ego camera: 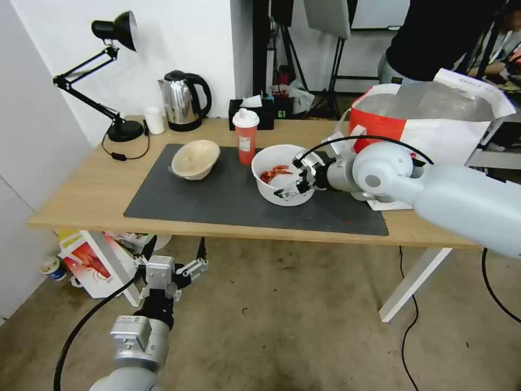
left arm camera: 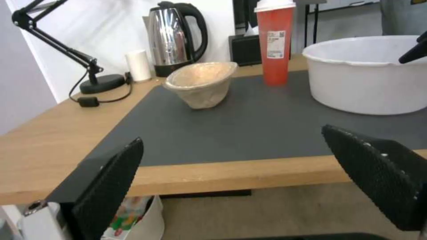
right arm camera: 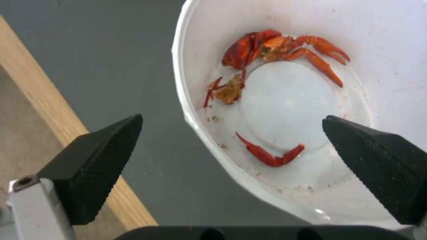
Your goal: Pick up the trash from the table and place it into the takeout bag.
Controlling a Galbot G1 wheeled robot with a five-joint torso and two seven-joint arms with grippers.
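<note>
takeout bag (ego camera: pixel 434 122) partly behind right arm; red cup (left arm camera: pixel 276 43) top cropped

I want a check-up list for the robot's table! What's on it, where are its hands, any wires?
Surface: light-wood table with a dark grey mat.
Job's things: white bowl holding red food scraps, red cup and beige bowl on the mat; takeout bag at the table's right end.
Clutter: steel kettle, small white cup, desk lamp.
Grippers: right gripper open, straddling the white bowl's near rim; left gripper open, low in front of the table.
Cables: lamp cord on the table; black cables on the floor.
Surroundings: printed bag under the table.
</note>
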